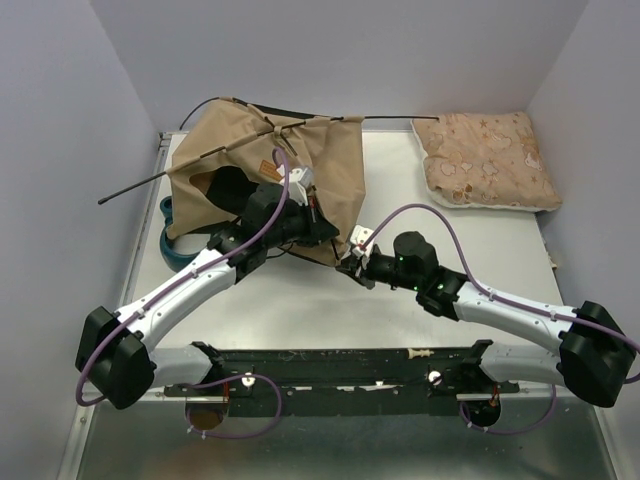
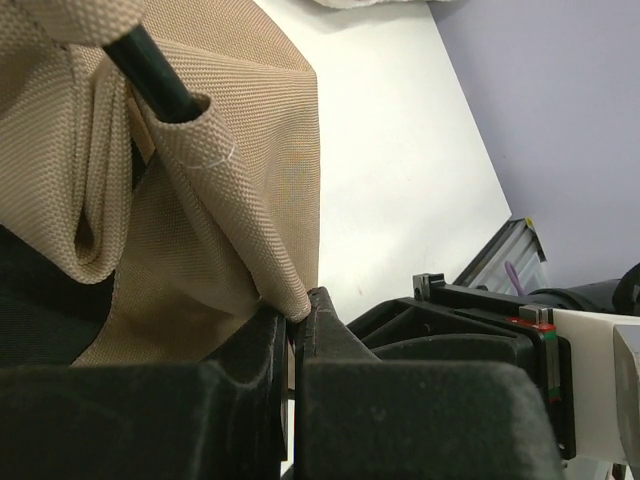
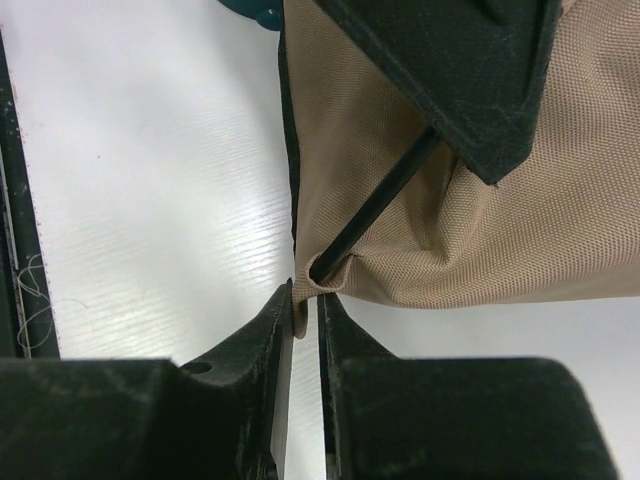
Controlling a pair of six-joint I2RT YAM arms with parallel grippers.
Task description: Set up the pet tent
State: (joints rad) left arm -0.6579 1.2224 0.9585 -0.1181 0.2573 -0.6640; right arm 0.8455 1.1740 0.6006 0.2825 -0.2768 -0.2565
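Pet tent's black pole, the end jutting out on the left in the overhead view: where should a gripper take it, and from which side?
Probably grip the bare stretch of the black pole just outside the pet tent's fabric, coming down from above, jaws across it. It is thin, slanted and free of cloth there.

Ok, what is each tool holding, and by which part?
The left tool pinches the pet tent by a fabric edge. At the right tool, the pole-sleeve corner sits at slightly parted tips; grip cannot be told.

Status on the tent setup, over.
Left fingers shut on tent fabric. Right fingers slightly parted at its pole-sleeve corner. Poles sticking out, tent slumped. Cushion apart, far right.
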